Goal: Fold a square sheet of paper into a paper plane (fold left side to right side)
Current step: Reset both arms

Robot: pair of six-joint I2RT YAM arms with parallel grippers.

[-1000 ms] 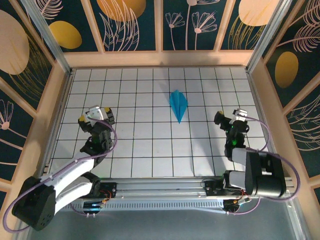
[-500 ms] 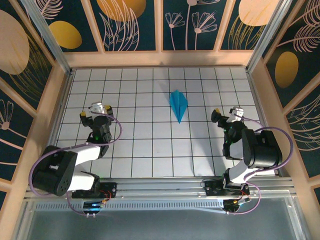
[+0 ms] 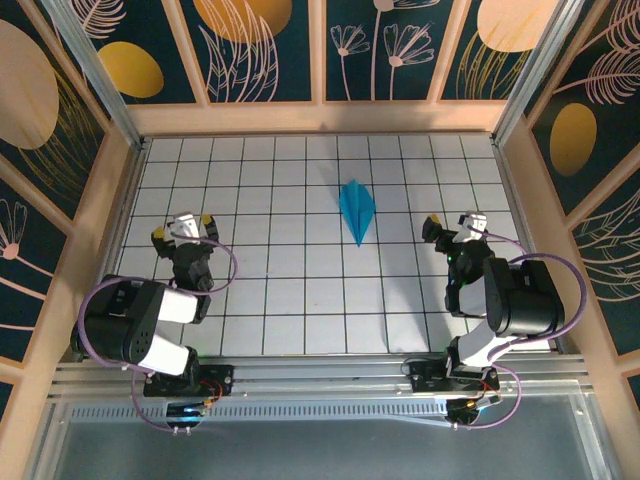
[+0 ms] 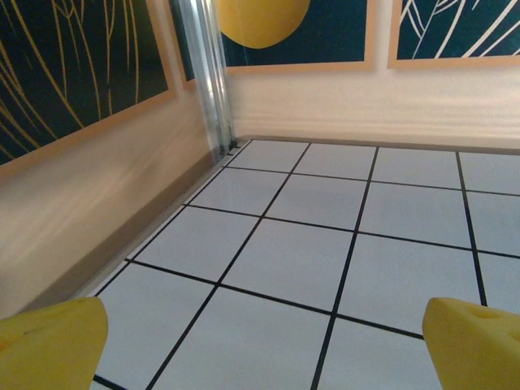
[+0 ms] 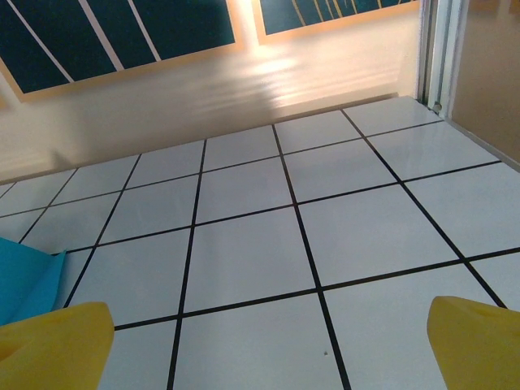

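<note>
Surface: white table with a black grid (image 3: 290,300), boxed in by pale wooden rails and dark blue wall panels (image 3: 260,50) printed with gold leaves.
Paper plane: the paper plane (image 3: 357,210) is a slim turquoise dart lying flat on the tiles, a little right of centre in the far half, with its sharp tip toward the arms. A blue corner of it (image 5: 24,276) shows at the left edge of the right wrist view.
Handling: likely very light and thin, stiffest along the centre crease. It would probably skid on the smooth tiles and crumple under a hard pinch.
Where to hold: best along the creased spine near the middle, not the tip or the wing edges.
Right gripper: the right gripper (image 3: 455,225) is spread wide and empty, off to the plane's right.
Left gripper: the left gripper (image 3: 183,228) is also spread wide, with nothing between its 2 yellow fingertips (image 4: 49,341). It is well apart from the plane on the left tiles.
Stage: the folding looks finished.
</note>
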